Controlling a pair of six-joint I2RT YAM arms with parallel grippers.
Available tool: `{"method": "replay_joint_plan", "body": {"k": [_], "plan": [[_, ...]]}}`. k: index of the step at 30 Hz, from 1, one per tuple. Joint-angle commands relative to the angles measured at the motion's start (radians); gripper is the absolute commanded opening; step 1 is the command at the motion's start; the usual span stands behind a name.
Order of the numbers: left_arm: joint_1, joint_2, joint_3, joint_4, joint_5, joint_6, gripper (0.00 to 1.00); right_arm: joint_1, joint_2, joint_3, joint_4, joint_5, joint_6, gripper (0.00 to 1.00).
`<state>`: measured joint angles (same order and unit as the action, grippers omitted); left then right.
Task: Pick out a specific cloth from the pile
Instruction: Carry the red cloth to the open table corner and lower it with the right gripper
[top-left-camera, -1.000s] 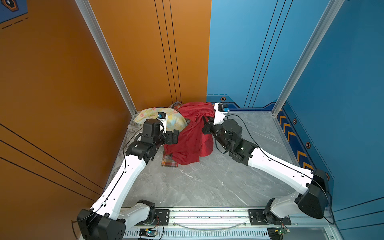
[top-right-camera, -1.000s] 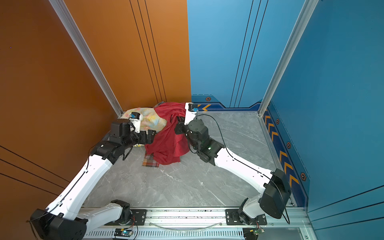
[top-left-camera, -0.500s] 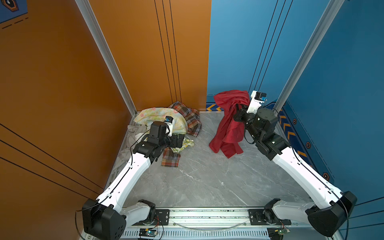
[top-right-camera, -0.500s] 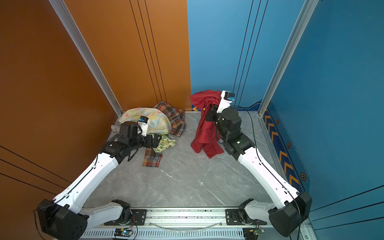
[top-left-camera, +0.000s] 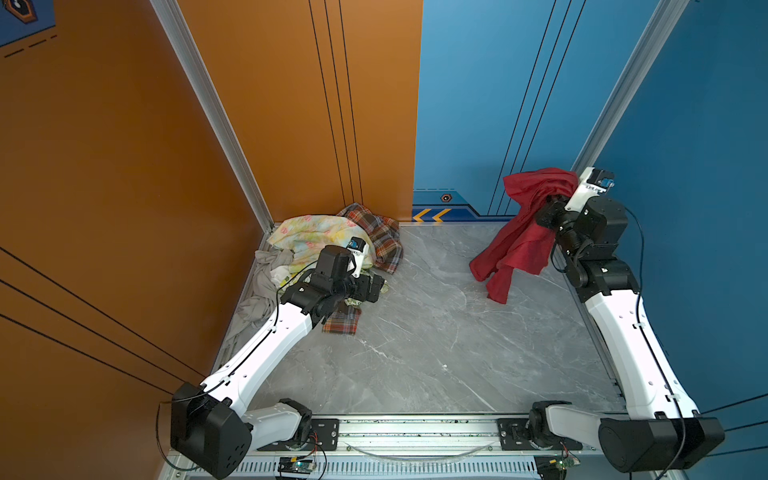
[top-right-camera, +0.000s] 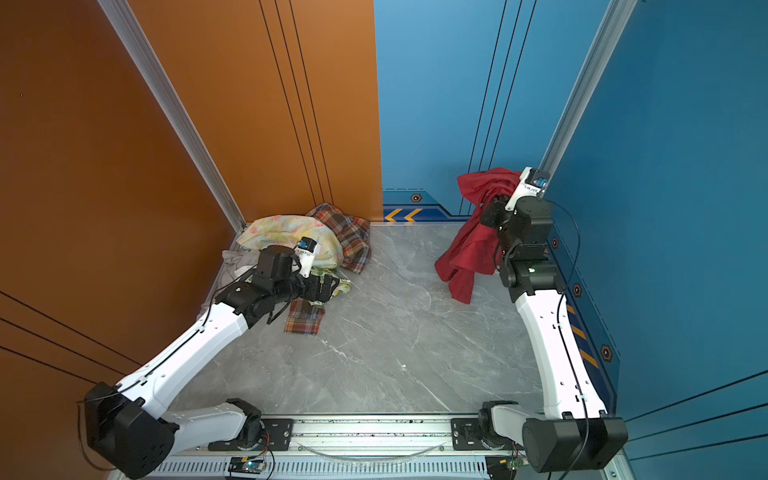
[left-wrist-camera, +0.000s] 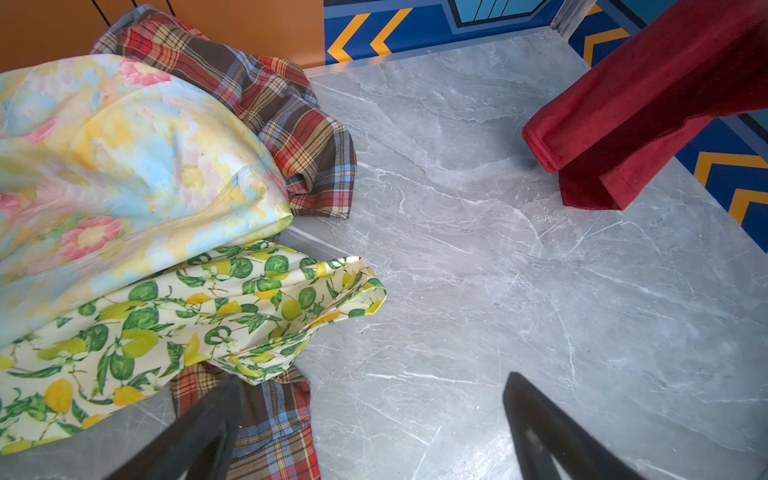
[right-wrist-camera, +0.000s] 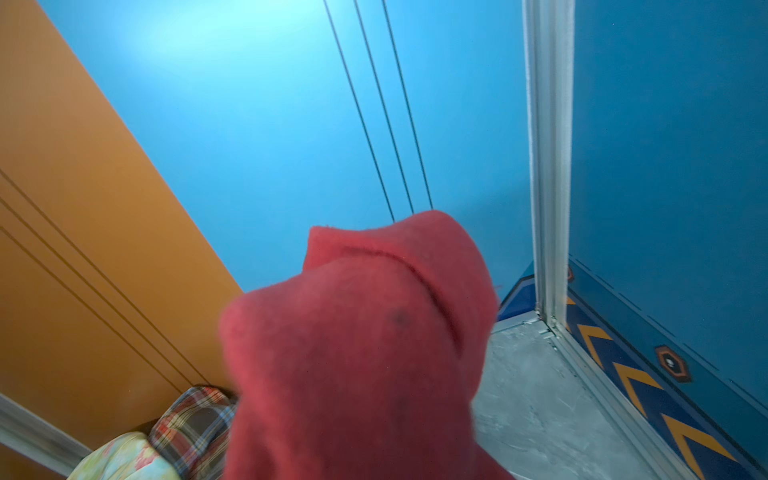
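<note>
The cloth (top-left-camera: 519, 241) (top-right-camera: 469, 245), plain dark red, hangs at the far right corner with my right gripper (top-left-camera: 547, 204) (top-right-camera: 492, 204) shut on its upper folds. The fabric hides the fingers and covers the lower middle of the right wrist view (right-wrist-camera: 353, 353). Its lower ends (left-wrist-camera: 590, 183) hang close to the marble table; whether they touch it I cannot tell. The pile (top-left-camera: 324, 237) (top-right-camera: 291, 235) (left-wrist-camera: 124, 166) lies at the far left corner: floral yellow, plaid, lemon-print and grey cloths. My left gripper (top-left-camera: 380, 286) (top-right-camera: 334, 286) (left-wrist-camera: 374, 380) stands open and holds nothing, low beside the lemon-print cloth (left-wrist-camera: 208, 307).
A loose plaid piece (top-left-camera: 343, 322) (left-wrist-camera: 270, 428) lies under the left gripper's near finger. Orange wall on the left, blue walls behind and right, with an aluminium post (top-left-camera: 615, 83) next to the right wrist. The arms' base rail (top-left-camera: 415, 428) runs along the front edge.
My right gripper has lifted the red cloth off the pile and carried it up and across to the far right corner. The plaid and lemon-print cloths are now uncovered. The left gripper stayed open near the pile.
</note>
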<state>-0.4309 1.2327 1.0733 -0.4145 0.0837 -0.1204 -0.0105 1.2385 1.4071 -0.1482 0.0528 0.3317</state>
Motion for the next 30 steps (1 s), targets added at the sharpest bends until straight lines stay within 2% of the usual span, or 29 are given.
{"method": "replay_joint_plan", "body": {"k": [1, 5, 14, 19, 24, 30], "plan": [[-0.010, 0.005, -0.013, 0.004, -0.003, 0.016, 0.98, -0.060, 0.028, 0.047, 0.037, -0.079, -0.001, 0.00], [-0.010, 0.006, -0.013, 0.004, -0.014, 0.020, 0.98, -0.113, 0.101, 0.072, 0.092, -0.098, -0.009, 0.00], [-0.009, 0.015, -0.012, 0.011, 0.033, 0.007, 0.98, -0.137, 0.249, 0.189, 0.119, -0.095, -0.024, 0.00], [-0.009, 0.027, -0.009, 0.018, 0.067, -0.012, 0.98, -0.137, 0.203, 0.043, 0.148, -0.079, -0.011, 0.00], [-0.001, 0.032, 0.000, 0.024, 0.113, -0.042, 0.98, -0.145, 0.092, -0.187, 0.159, -0.042, -0.025, 0.00], [0.018, 0.010, -0.012, 0.045, 0.159, -0.077, 0.98, -0.148, -0.034, -0.449, 0.130, 0.007, 0.033, 0.00]]}}
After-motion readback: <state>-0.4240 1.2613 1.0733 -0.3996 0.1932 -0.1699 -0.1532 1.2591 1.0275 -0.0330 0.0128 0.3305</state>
